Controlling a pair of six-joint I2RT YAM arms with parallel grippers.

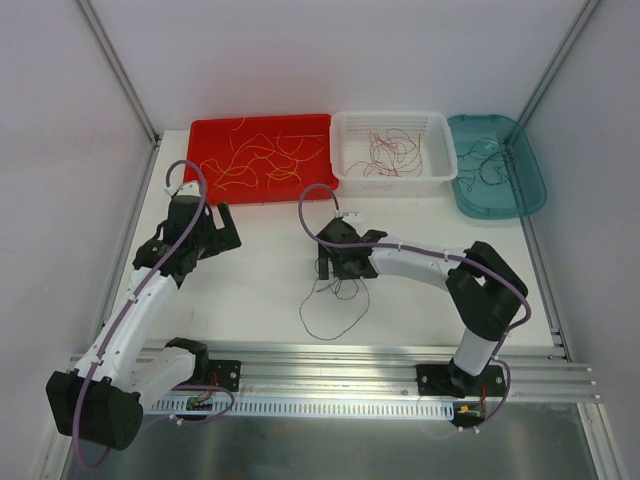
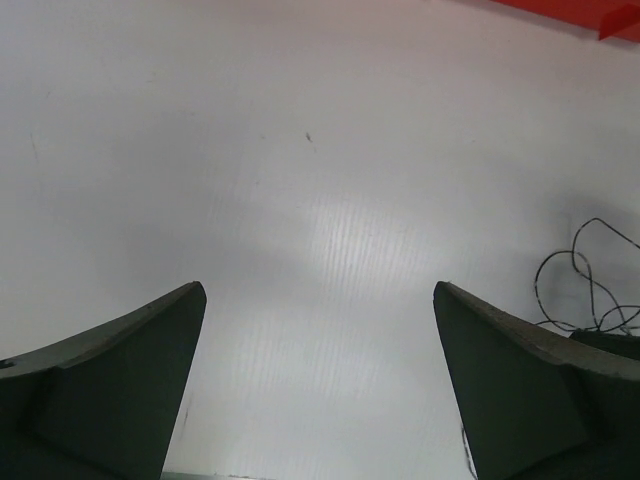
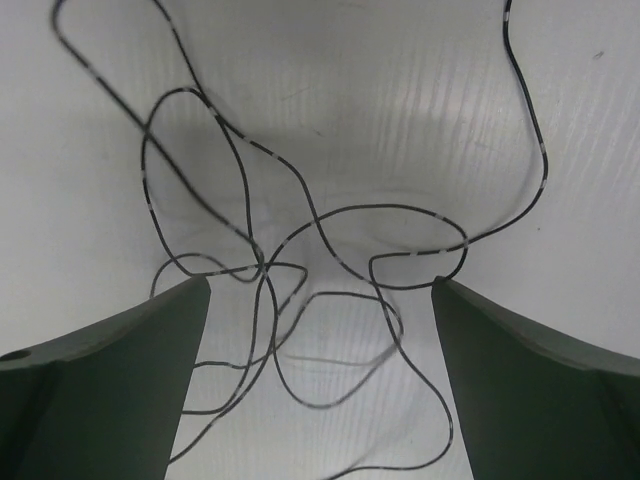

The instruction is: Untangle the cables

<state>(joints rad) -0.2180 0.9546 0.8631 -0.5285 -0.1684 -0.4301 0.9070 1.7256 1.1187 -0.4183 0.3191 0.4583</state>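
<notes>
A loose tangle of thin black cables lies on the white table in front of the right arm. My right gripper hovers at the tangle's far edge. In the right wrist view it is open, and looping black cables run across the gap between the fingers and beyond them, gripped by neither. My left gripper is open over bare table near the red tray, with nothing between its fingers. The black cables show at the right edge of the left wrist view.
The red tray holds several yellow-orange wires. A white basket holds dark red wires. A teal tray at the back right holds black wires. A metal rail runs along the near edge.
</notes>
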